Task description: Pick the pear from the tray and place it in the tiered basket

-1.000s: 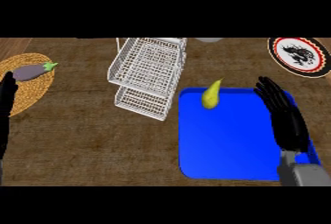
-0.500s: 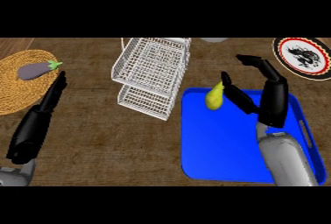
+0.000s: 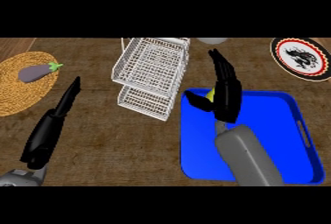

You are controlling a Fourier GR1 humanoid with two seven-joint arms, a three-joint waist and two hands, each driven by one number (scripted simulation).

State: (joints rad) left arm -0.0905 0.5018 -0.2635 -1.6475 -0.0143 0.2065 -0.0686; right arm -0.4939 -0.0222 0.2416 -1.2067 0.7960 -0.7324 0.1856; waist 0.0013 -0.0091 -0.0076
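Observation:
Only a sliver of the yellow pear shows, at the far left corner of the blue tray. My right hand lies over it, fingers straight and pointing away from me, thumb hooked round the pear's near left side. The rest of the pear is hidden by the hand. The white wire tiered basket stands just left of the tray, its lower tier nearer to me. My left hand is open over the counter on the left, fingers straight and apart from everything.
A purple eggplant lies on a round woven mat at the far left. A plate with a black figure sits at the far right. A pale round object is cut off behind the basket.
My right hand has swung left across the tray and now covers the pear, which has stayed put. The left arm has shifted a little to the right.

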